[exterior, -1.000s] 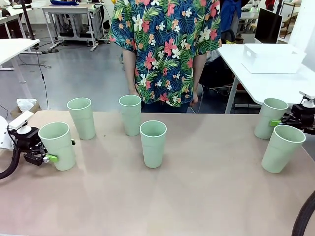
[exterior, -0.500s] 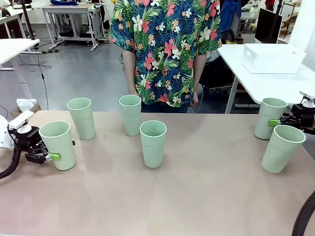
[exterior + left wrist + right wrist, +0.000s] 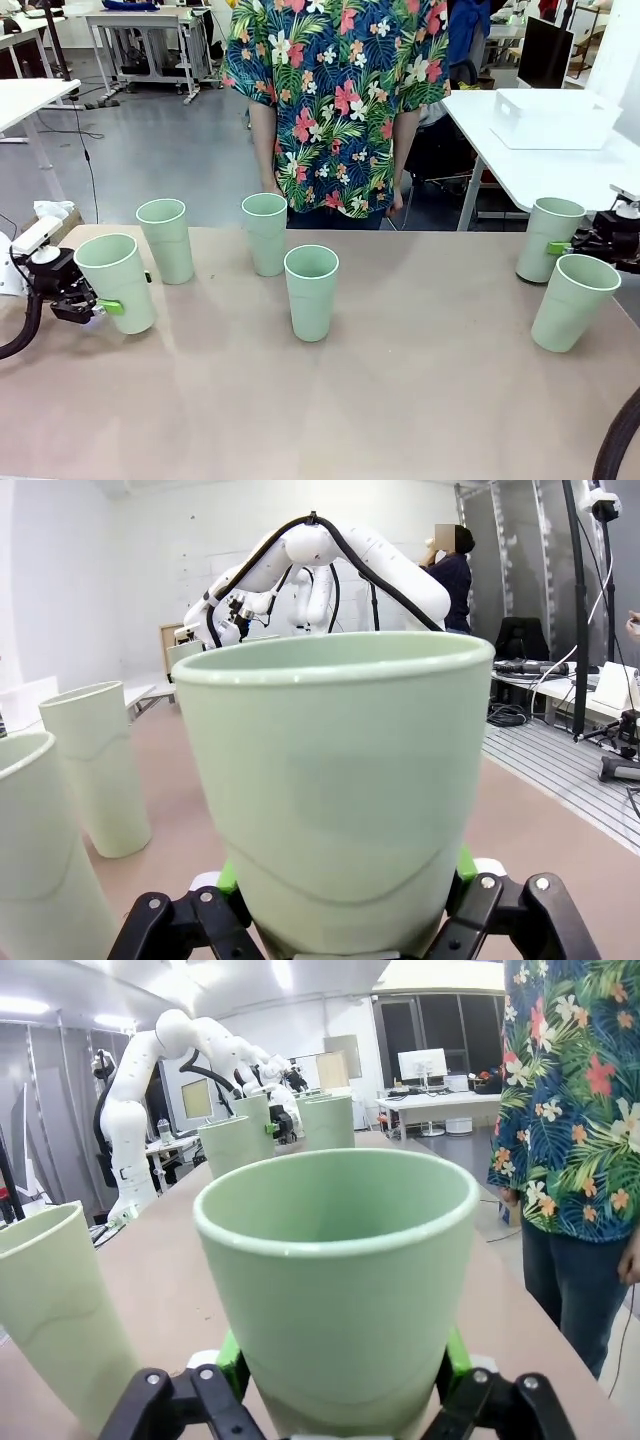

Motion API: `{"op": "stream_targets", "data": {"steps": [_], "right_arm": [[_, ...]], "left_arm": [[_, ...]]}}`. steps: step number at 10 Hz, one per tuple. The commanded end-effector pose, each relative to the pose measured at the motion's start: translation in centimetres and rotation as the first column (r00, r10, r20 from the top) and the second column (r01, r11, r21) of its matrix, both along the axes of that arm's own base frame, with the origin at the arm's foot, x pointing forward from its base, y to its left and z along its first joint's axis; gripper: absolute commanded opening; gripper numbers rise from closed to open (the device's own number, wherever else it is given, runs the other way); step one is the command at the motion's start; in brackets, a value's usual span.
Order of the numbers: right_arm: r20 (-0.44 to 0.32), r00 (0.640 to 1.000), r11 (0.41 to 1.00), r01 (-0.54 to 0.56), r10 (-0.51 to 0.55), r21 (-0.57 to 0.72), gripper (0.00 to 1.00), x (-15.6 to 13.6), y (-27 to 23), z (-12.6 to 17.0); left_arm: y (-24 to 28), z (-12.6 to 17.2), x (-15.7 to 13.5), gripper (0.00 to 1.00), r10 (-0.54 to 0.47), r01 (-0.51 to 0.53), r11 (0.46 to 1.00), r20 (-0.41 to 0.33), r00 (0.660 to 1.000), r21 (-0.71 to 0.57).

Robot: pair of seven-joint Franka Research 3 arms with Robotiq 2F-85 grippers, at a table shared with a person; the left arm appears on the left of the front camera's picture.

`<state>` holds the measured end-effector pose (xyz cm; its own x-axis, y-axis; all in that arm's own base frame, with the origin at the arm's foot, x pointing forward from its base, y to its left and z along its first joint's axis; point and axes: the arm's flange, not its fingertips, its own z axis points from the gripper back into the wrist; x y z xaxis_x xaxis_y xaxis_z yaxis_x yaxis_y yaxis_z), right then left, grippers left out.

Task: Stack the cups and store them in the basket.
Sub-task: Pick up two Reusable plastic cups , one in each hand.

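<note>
The left gripper (image 3: 128, 298) is closed low on the left cup (image 3: 112, 270), near the left edge of the table (image 3: 400, 400). Its green pads (image 3: 228, 878) press on opposite sides of the wall close to the base. The cup leans a little, rim tipped away from the middle of the table.

At the right edge, the right gripper (image 3: 343, 1370) grips the far right cup (image 3: 545, 235) the same way, with a pad against each side near the bottom. The near right cup (image 3: 573, 300) stands just beside it, free and upright.

The front middle cup (image 3: 311, 290) stands alone at the table's centre. Behind it are the back middle cup (image 3: 265, 232) and the back left cup (image 3: 166, 238), both upright and well apart.

These cups look like thin plastic, so they are probably light and a bit springy. The smooth, tapered wall could let a cup slide upward out of a hard squeeze. A low grip keeps the rim clear for nesting, but the top can swing, so slow moves suit it. Taking hold nearer mid-height would steady a cup. The empty cups around would tip at a light knock.

A person (image 3: 335, 100) stands at the far side. The basket (image 3: 555, 120) sits beyond on a white side table (image 3: 520, 170), well apart from every cup.
</note>
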<state>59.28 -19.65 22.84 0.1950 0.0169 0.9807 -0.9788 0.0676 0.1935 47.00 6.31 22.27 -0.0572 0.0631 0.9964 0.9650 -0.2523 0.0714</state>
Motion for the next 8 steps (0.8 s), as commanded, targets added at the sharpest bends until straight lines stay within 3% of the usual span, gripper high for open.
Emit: {"op": "stream_targets", "data": {"steps": [1,2,3,8], "right_arm": [[-0.002,1.0,1.0,0.014,-0.014,-0.018,0.32,0.2,0.0,-0.1],[-0.002,1.0,1.0,0.014,-0.014,-0.018,0.32,0.2,0.0,-0.1],[-0.003,1.0,1.0,0.004,-0.004,-0.004,0.87,0.0,-0.1,-0.2],[0.044,0.996,0.997,0.082,-0.082,-0.011,0.87,-2.9,4.5,10.4]], "left_arm": [[0.1,-0.2,-0.1,0.24,-0.001,0.002,1.0,-0.004,1.0,0.014],[0.1,-0.2,-0.1,0.24,-0.001,0.002,1.0,-0.004,1.0,0.014],[0.3,-0.1,0.0,0.84,0.005,-0.005,1.0,-0.013,1.0,0.005],[-1.5,9.3,-0.2,0.84,0.106,-0.104,0.994,0.07,0.992,-0.029]]}}
